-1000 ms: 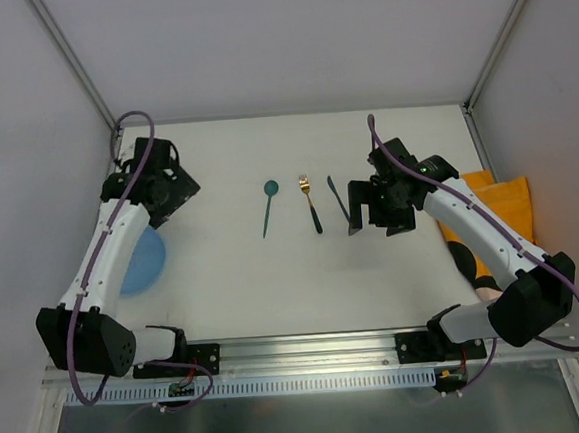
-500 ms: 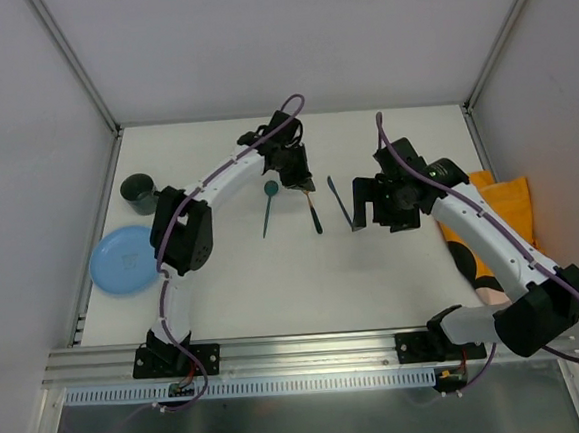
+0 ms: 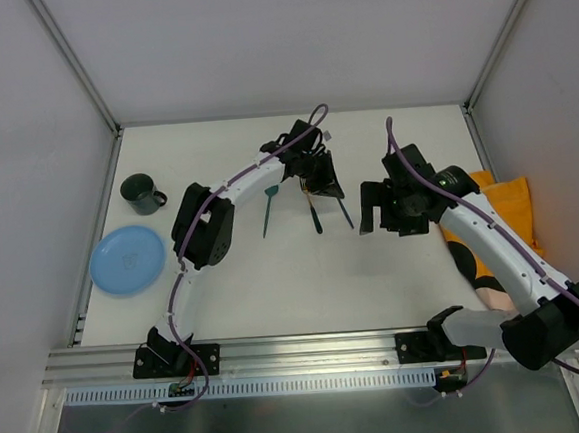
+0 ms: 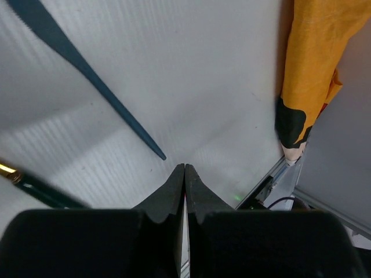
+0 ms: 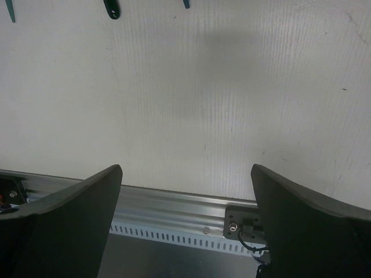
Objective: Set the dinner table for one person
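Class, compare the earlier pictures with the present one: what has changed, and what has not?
The left arm swung from above the plate to the fork; left fingers shut, empty. The right arm drew back slightly, right fingers open. The spoon, fork, knife and plate stayed.

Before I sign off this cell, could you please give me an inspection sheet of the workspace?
Surface: white dinner table, no spills seen.
Job's things: spoon, fork and knife side by side at centre; blue plate and dark cup at left; orange placemat at the right edge.
Clutter: nothing seen.
Grippers: left claw shut, empty, above fork and knife; right claw open, empty.
Cables: purple cable along each arm.
Surroundings: grey walls, aluminium rail at near edge.
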You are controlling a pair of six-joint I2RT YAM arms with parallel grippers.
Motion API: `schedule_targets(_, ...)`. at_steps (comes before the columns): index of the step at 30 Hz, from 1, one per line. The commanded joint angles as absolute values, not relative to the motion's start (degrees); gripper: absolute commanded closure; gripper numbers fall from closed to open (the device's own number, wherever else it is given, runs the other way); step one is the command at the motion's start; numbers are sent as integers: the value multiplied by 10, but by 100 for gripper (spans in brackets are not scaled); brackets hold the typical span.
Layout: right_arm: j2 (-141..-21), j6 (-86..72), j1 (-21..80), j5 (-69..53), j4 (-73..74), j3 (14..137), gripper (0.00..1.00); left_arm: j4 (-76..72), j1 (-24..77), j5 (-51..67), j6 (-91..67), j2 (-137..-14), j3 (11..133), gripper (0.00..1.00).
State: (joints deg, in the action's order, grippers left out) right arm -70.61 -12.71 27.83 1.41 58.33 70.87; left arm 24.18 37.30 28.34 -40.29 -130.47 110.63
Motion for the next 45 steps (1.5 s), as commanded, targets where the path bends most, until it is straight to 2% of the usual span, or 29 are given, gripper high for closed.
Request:
schedule_targets(1, -673, -138, 276, 30, 610, 700, 0, 193, 388, 328, -431, -1343, 1147, 100)
schedule_targets(8, -642, -152, 276, 30, 625, 682, 1, 182, 400, 311, -440, -1410, 1225, 100)
schedule_targets(13, -618, -155, 276, 35, 640, 674, 1, 182, 405, 288, -432, -1429, 1230, 100)
schedule_targets(30, -615, -160, 276, 29, 643, 683, 0, 206, 387, 131, -381, -1339, 1041, 100)
schedule_targets(45, -630, -169, 276, 21, 629, 683, 0, 206, 283, 58, -376, -1245, 889, 100)
